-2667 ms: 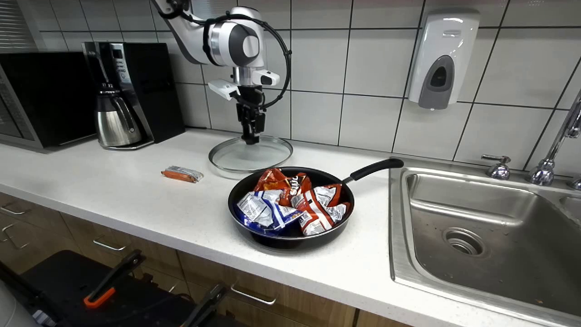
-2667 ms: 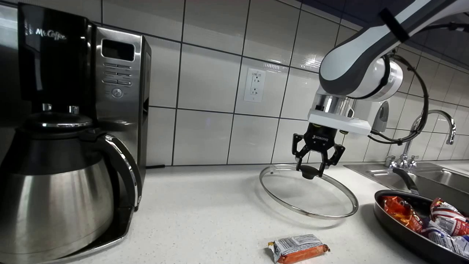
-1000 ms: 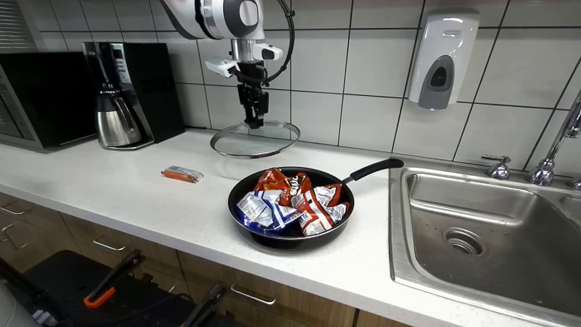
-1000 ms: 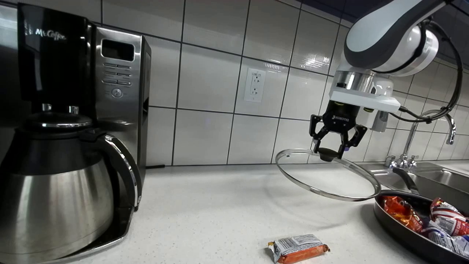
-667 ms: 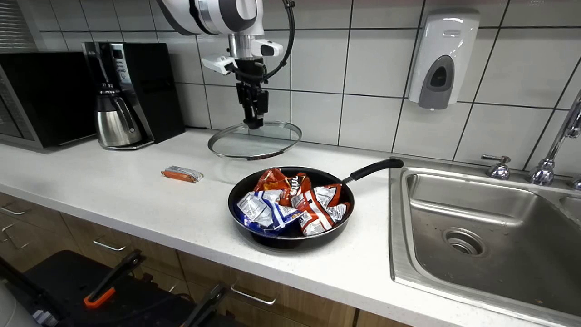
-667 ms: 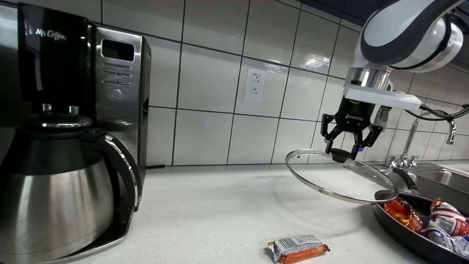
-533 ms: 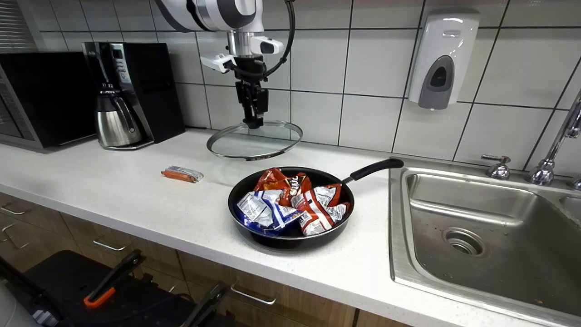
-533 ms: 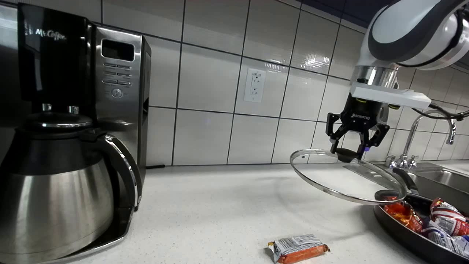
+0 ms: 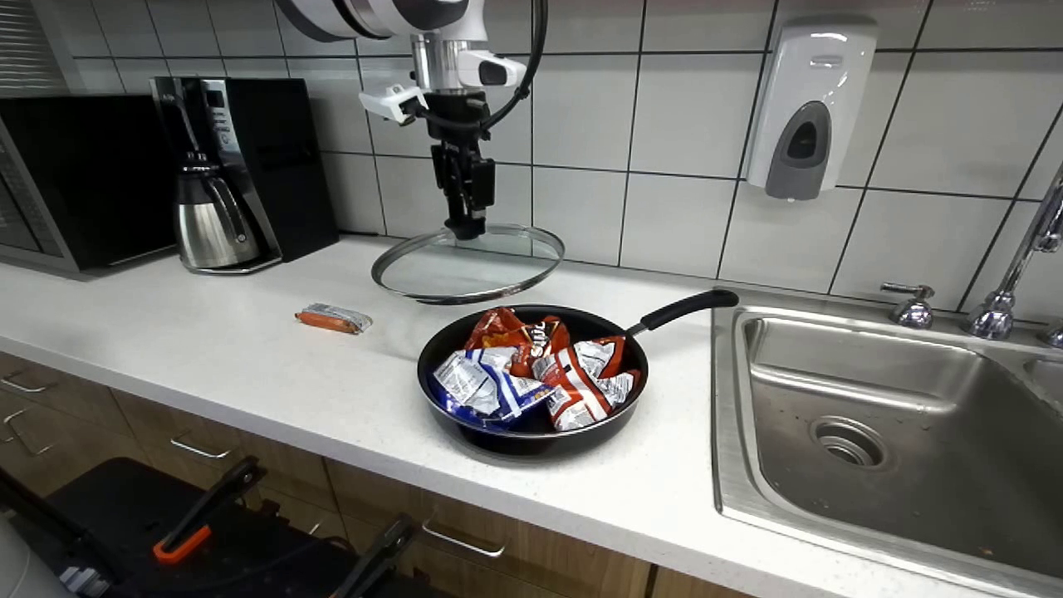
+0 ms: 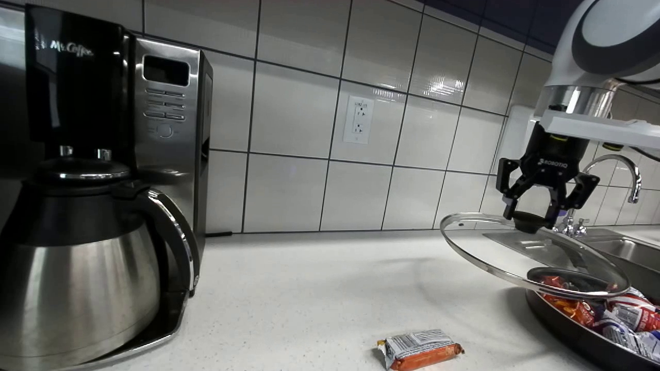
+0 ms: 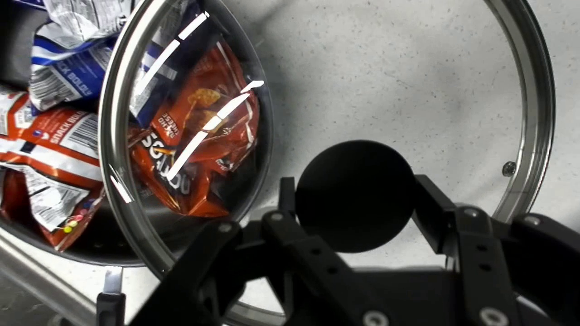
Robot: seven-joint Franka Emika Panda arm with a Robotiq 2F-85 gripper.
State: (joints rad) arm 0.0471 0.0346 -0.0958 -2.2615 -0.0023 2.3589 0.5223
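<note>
White countertop (image 9: 274, 357), tiled wall (image 9: 681, 108): my 2 fingers (image 11: 430, 208) clasp the black knob (image 11: 355, 197) of a raised glass lid (image 9: 469, 267), partly overlapping the pan (image 9: 531, 444) of snack bags (image 9: 573, 386) in wrist view.

Gripper (image 10: 530, 214): we see black
Lid (image 9: 469, 272): silver rim (image 11: 538, 113), black knob (image 11: 355, 194)
Pan (image 9: 540, 445): black too
Red bag (image 9: 579, 394): white stripes
Blue bag (image 9: 496, 397): white stripes
Counter (image 10: 289, 304): white, grey dots

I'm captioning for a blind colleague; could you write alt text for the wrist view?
A gripper holds a glass lid by its round black knob above a speckled white counter. At left, partly seen through the lid, a dark pan holds red and blue snack bags.
</note>
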